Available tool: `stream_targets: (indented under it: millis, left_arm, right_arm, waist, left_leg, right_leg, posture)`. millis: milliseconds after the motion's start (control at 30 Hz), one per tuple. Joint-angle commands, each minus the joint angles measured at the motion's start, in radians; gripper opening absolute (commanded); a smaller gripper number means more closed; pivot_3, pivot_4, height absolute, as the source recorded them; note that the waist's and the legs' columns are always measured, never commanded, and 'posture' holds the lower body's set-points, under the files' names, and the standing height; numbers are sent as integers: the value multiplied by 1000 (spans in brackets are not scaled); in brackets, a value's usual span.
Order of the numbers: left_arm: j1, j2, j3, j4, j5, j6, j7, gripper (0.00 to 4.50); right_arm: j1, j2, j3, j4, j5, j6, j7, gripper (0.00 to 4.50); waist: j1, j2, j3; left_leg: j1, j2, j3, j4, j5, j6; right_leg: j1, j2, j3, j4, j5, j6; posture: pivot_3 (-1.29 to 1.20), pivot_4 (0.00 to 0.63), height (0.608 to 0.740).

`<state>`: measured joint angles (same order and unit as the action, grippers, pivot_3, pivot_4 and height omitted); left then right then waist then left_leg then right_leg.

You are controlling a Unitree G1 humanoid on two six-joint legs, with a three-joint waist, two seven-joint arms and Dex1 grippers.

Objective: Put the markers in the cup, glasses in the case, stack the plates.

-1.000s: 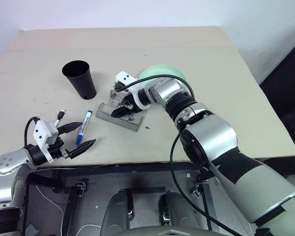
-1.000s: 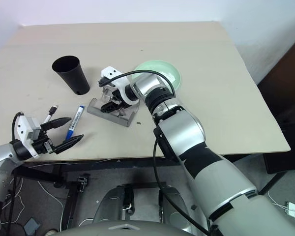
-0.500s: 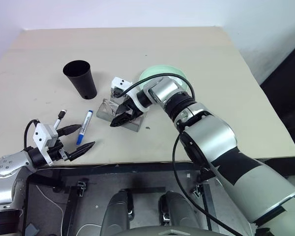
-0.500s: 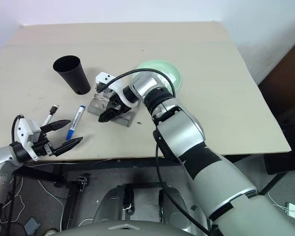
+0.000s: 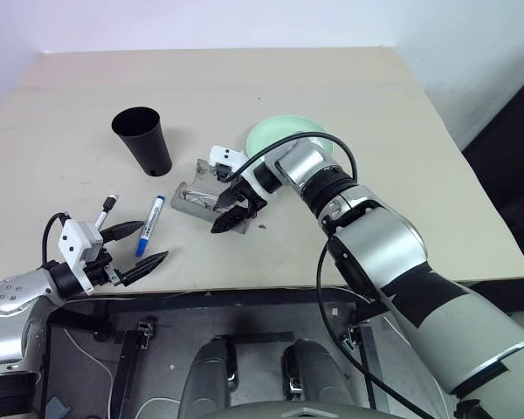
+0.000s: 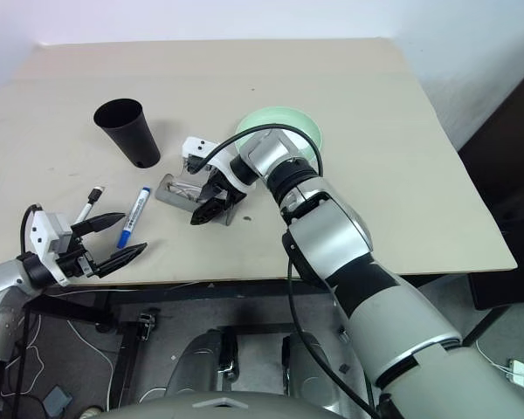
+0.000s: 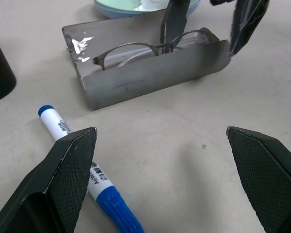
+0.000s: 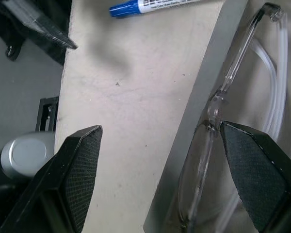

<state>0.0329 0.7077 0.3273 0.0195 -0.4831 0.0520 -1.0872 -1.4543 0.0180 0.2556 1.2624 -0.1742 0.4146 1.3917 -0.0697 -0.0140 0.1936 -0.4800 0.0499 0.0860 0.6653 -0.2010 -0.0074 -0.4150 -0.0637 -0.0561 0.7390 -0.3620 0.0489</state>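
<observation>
My right gripper (image 5: pixel 229 214) hangs with fingers apart over the open case (image 5: pixel 192 197), glasses (image 7: pixel 150 48) lying inside (nothing gripped). My left gripper (image 5: pixel 140 246) gapes empty beside the marker (image 5: pixel 148 225).

Right gripper (image 5: pixel 230 212) is hovering fingers apart over the near end of the open grey case (image 5: pixel 195 199), mint plate (image 5: pixel 284 135) sitting just behind it. Black cup (image 5: pixel 143 140) is standing upright. Blue-capped marker (image 5: pixel 148 225) is lying beside the left gripper (image 5: pixel 139 245), which is spread wide at the table (image 5: pixel 393 157) edge
</observation>
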Motion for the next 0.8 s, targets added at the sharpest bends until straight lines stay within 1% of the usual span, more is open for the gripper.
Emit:
stream_targets:
  millis: [33, 267, 300, 333, 667, 733, 800]
  left_arm:
    - [-15, 4, 2, -21, -1, -10, 5, 4500]
    - [-18, 5, 0, -29, -2, -5, 10, 4500]
    - [-17, 6, 0, -30, -2, -4, 10, 4500]
    - [-16, 7, 1, -30, -2, -3, 10, 4500]
    - [-25, 13, 5, -23, -4, 4, 7, 4500]
    - [-30, 13, 3, -21, -2, 4, 8, 4500]
    - [-35, 12, 0, -24, -1, 7, 11, 4500]
  right_arm:
    - [-17, -5, -21, -46, 21, -43, -13, 4057]
    - [-26, -13, -64, -48, 46, -69, -84, 4057]
    - [-26, -16, -67, -48, 49, -72, -89, 4402]
    - [-26, -18, -69, -48, 52, -72, -90, 4478]
    - [-64, -54, -166, -54, 139, 7, -148, 4478]
    - [-60, -64, -184, -59, 149, -3, -190, 4478]
    - [-61, -76, -234, -49, 181, 11, -265, 4478]
  waist:
    - [0, 0, 0]
    - [0, 0, 0]
    - [0, 0, 0]
    - [0, 0, 0]
    - [0, 0, 0]
    - [1, 0, 0]
    - [1, 0, 0]
  left_leg:
    - [0, 0, 0, 0, 0, 0]
    - [0, 0, 0, 0, 1, 1]
    - [0, 0, 0, 0, 1, 1]
    - [0, 0, 0, 0, 1, 1]
    - [0, 0, 0, 0, 1, 2]
    - [0, 0, 0, 0, 1, 2]
    - [0, 0, 0, 0, 1, 2]
  right_leg:
    - [0, 0, 0, 0, 0, 0]
    - [0, 0, 0, 0, 0, 0]
    - [0, 0, 0, 0, 0, 0]
    - [0, 0, 0, 0, 0, 0]
    - [0, 0, 0, 0, 0, 0]
    - [1, 0, 0, 0, 0, 0]
    - [1, 0, 0, 0, 0, 0]
  posture:
    - [0, 150, 681]
    - [0, 150, 681]
    - [0, 150, 681]
    - [0, 150, 681]
    - [0, 150, 681]
    - [0, 150, 681]
    - [0, 150, 681]
